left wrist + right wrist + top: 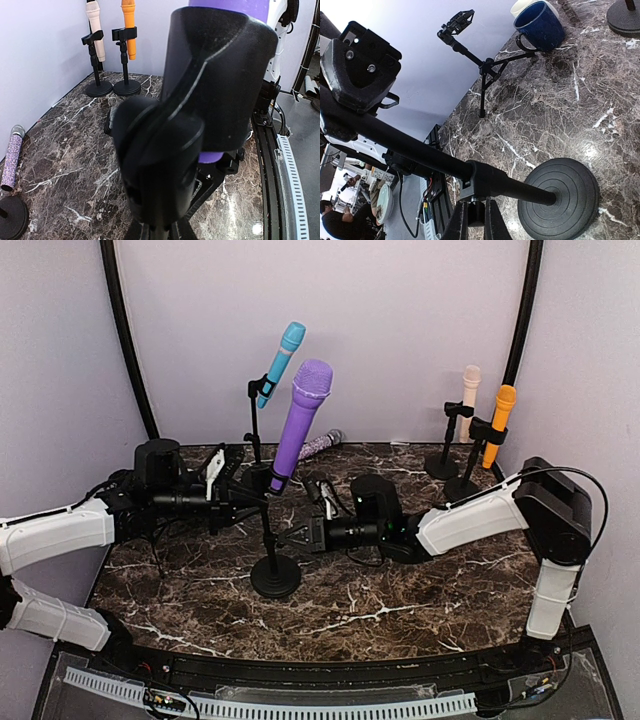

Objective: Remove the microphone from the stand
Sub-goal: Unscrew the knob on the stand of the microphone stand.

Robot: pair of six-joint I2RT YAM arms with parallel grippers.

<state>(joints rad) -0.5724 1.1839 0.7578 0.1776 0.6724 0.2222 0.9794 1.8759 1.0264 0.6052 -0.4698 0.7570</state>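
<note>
A purple microphone (pixel 300 425) stands tilted in the black clip of a stand (pixel 268 540) with a round base (pixel 275 575) at the table's middle. My left gripper (pixel 255 502) is at the stand just under the clip. In the left wrist view the clip (pixel 200 100) fills the frame, purple showing below it (pixel 210 157), and my fingertips (pixel 147 232) sit close together on the stand's neck. My right gripper (pixel 297 537) is shut on the pole's collar (pixel 485 182) above the base (pixel 560 197), its fingers (pixel 457 222) pinching it from below.
A blue microphone (pixel 280 362) on a stand is behind. Cream (pixel 468 400) and orange (pixel 498 423) microphones stand at the back right. A glittery microphone (pixel 320 445) lies at the back. A blue mug (pixel 540 25) and a small tripod (pixel 480 75) show in the right wrist view.
</note>
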